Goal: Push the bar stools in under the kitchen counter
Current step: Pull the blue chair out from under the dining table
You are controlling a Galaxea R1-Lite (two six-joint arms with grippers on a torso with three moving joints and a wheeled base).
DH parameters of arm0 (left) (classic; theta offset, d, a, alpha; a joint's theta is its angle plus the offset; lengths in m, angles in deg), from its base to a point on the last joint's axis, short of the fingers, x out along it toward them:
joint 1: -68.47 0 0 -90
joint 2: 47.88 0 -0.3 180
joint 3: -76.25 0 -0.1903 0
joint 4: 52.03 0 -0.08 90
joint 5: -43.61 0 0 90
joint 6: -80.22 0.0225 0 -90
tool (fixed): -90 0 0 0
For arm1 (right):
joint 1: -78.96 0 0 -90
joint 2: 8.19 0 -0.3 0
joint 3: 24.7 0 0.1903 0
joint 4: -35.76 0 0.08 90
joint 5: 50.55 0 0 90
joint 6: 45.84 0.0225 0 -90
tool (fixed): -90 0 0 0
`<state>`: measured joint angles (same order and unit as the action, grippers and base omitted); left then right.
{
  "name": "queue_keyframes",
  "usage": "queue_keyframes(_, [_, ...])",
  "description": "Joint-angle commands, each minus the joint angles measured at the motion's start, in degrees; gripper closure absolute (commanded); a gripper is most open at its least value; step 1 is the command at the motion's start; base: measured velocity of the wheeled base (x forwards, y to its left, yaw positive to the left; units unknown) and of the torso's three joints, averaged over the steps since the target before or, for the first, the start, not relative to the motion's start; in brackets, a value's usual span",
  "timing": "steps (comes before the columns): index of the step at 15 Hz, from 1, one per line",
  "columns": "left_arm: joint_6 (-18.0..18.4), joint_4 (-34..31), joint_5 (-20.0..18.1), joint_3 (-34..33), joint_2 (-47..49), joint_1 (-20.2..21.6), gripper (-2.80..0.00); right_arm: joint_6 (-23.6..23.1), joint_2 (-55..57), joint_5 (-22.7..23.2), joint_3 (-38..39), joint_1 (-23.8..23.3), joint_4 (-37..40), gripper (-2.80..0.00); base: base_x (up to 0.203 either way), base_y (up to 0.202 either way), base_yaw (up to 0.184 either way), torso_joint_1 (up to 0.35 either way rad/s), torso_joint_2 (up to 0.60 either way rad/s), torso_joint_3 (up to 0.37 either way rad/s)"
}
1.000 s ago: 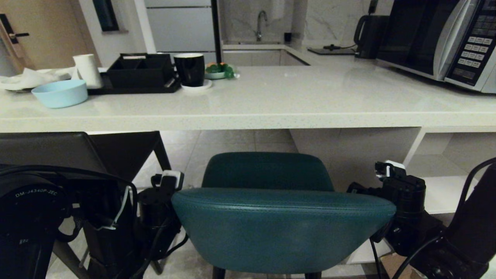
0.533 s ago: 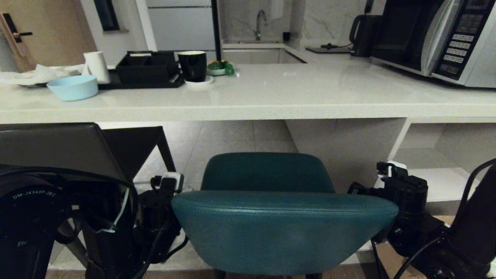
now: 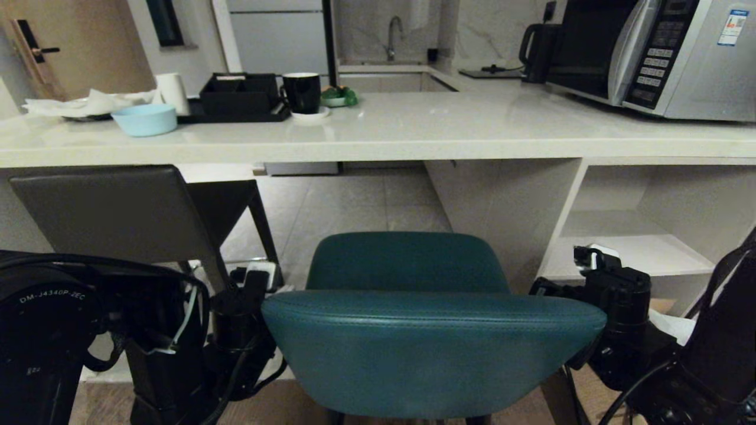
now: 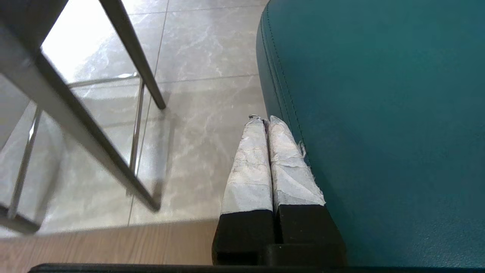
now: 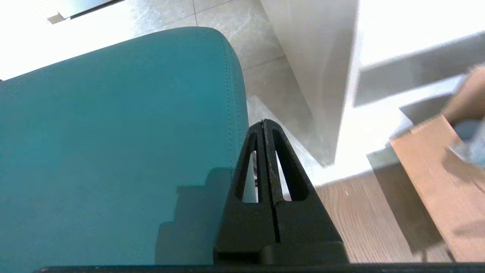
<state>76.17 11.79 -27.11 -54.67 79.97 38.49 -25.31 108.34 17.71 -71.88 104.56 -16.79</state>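
The teal bar stool (image 3: 431,348) stands right in front of me, its curved back filling the lower middle of the head view. My left gripper (image 4: 264,119) is shut, and its taped fingers lie against the left edge of that back (image 4: 379,113). My right gripper (image 5: 264,122) is shut too, set against the back's right edge (image 5: 113,151). The grey-brown bar stool (image 3: 112,212) stands to the left, with its seat partly beneath the kitchen counter (image 3: 413,127). Its thin legs (image 4: 129,49) show in the left wrist view.
On the counter are a microwave (image 3: 649,53), a kettle (image 3: 534,44), a black tray (image 3: 239,97), a mug (image 3: 302,91) and a blue bowl (image 3: 144,119). A slab panel (image 3: 502,212) and open shelf (image 3: 638,254) stand under it at right. A cardboard box (image 5: 435,170) sits on the wood floor.
The whole head view has drawn back: the counter and grey stool look farther and higher. The teal stool and both shut grippers keep their place in the picture.
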Motion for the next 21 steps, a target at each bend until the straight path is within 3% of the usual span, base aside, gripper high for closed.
queue_keyframes(1, [0.0, 0.5, 0.1, 0.1, 0.0, -0.6, 0.0, 0.1, 0.2, -0.1, 0.0, 13.2, -0.4, 0.0, -0.194, 0.0, -0.002, 0.002, 0.01, 0.007])
queue_keyframes(8, [0.0, 0.5, 0.1, -0.1, 0.0, -0.6, 0.0, 0.3, 0.3, -0.1, 0.0, 12.4, -0.5, 0.0, -0.179, 0.0, -0.001, 0.0, 0.0, 0.002])
queue_keyframes(14, [0.3, 0.5, 0.0, 3.2, -0.2, 0.5, 0.0, 0.1, 0.6, -0.9, -1.4, 11.2, -0.3, 0.0, 0.0, 0.0, 0.0, 0.0, 0.0, 0.0])
queue_keyframes(19, [3.3, 0.5, -0.9, 10.2, -0.6, 9.3, 0.0, -1.1, 0.6, -0.8, -5.3, 3.1, -0.4, 0.0, 0.0, 0.0, 0.0, 0.0, 0.0, 0.0])
queue_keyframes(21, [3.3, 0.5, -1.0, 9.4, -0.4, 9.1, 0.0, -1.0, 0.7, -0.8, -6.0, 2.2, -0.4, 0.0, 0.0, 0.0, 0.0, 0.0, 0.0, 0.0])
